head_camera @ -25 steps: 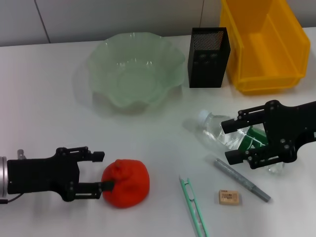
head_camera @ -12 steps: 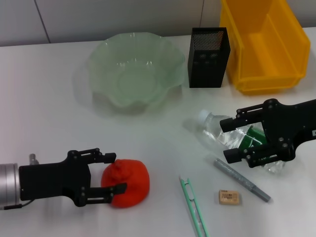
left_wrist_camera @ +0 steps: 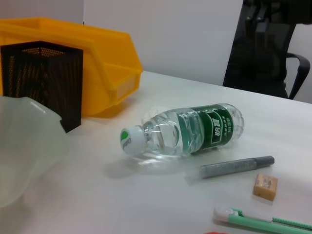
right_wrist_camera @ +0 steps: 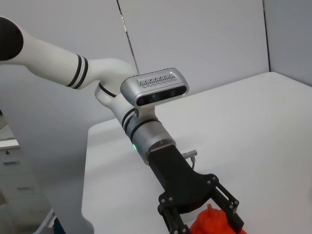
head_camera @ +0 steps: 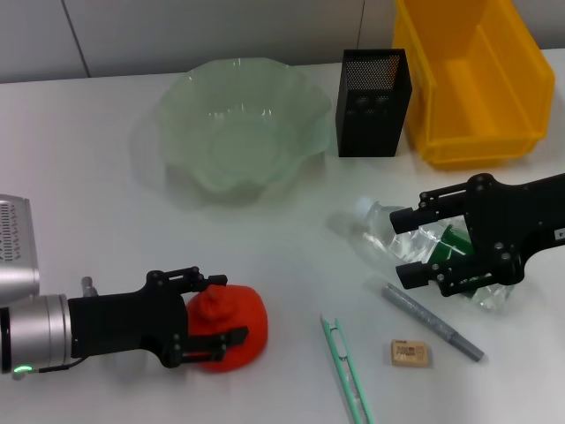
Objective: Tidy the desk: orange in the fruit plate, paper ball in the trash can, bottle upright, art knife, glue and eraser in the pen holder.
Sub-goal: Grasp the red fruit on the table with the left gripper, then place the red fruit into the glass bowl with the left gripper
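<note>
Orange [head_camera: 231, 329] flanked by low, level left end effector [head_camera: 214, 311]

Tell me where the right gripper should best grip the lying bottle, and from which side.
Probably across the labelled middle of the bottle, coming from above. It lies on its side, cap toward the fruit plate, so its round body gives opposing sides. The right gripper hangs open there already, fingers well above it.
</note>
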Available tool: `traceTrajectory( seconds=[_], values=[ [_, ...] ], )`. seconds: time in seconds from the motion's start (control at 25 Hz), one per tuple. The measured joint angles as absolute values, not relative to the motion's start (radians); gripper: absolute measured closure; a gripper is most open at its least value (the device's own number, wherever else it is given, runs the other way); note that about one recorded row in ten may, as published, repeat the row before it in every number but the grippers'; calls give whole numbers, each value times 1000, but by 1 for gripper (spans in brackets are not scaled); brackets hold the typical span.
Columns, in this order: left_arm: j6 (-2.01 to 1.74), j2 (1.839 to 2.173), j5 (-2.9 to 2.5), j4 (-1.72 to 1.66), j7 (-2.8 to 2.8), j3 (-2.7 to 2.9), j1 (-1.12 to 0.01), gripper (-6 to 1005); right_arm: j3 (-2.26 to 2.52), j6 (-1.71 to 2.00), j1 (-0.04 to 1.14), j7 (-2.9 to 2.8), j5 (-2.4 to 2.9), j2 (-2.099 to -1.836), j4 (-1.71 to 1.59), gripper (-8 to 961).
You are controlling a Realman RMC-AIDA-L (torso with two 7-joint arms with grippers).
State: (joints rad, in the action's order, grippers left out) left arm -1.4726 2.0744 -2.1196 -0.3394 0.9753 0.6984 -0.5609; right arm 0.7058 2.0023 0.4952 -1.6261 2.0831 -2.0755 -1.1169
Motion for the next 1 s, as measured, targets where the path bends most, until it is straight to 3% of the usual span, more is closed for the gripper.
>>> traceTrajectory(
  seconds=[0.36, 0.6, 0.88, 1.0],
  values=[
    [-1486, 2069, -2094, -348, 948, 703, -546, 340, 706, 1999, 492, -1626, 2083, -2077, -1115, 265],
    [-1503, 2067, -2099, -357, 958, 706, -549, 561, 703, 1996, 495, -1619, 2083, -2077, -1102, 265],
    [-1604, 2066, -2089, -473, 1045, 696, -543, 705, 706, 1992, 496, -1618, 2083, -2077, -1101, 266],
    [-1689, 2066, -2042, -668, 1211, 698, -542, 752, 706, 1991, 497, -1617, 2082, -2077, -1101, 266]
  ],
)
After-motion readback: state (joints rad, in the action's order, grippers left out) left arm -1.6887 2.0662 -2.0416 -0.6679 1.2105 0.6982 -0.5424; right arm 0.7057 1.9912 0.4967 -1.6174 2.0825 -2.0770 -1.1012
